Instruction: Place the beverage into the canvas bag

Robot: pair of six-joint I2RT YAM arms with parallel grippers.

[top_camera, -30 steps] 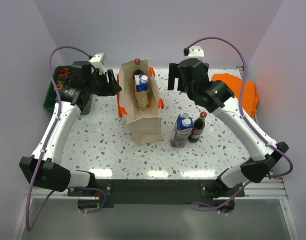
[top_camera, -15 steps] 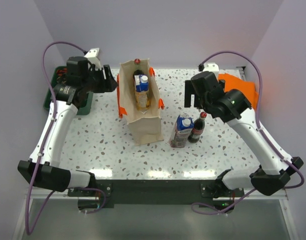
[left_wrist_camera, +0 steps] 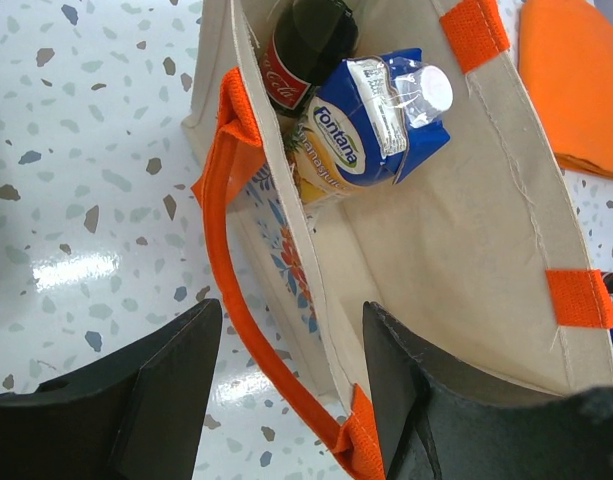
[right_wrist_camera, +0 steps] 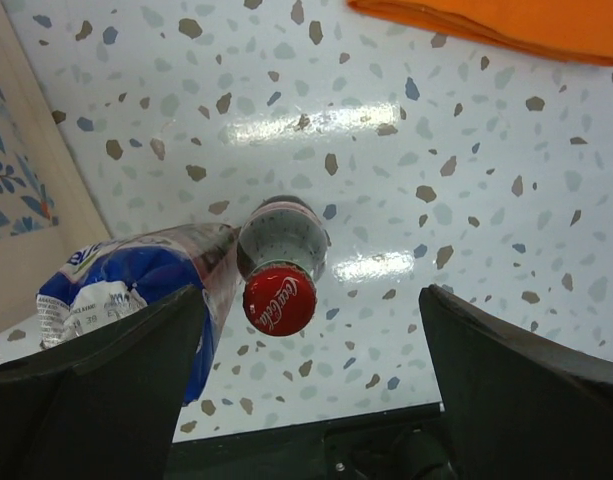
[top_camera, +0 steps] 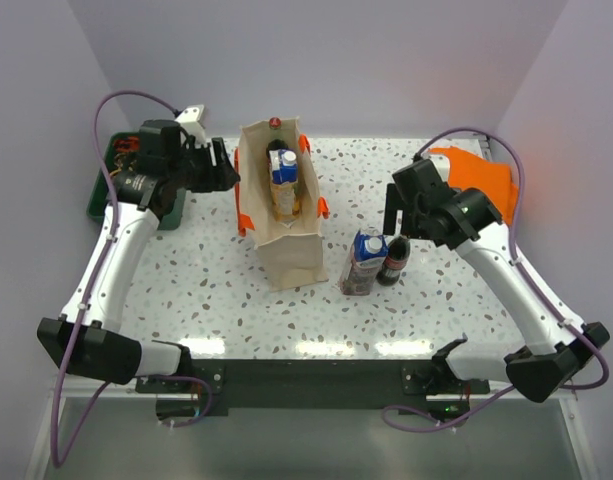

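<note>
I see the canvas bag standing upright toward the far edge of the table, left of centre. It is tall beige cloth with orange handles, a blue floral print on one outer side, and an open mouth. Inside sit a blue Fontana carton and a dark cola bottle. My left gripper hangs above its left rim, fingers partly open, empty. Near the table's middle a second carton stands just beside a red-capped cola bottle. My right gripper hovers over that cap, fingers wide apart, holding nothing.
</note>
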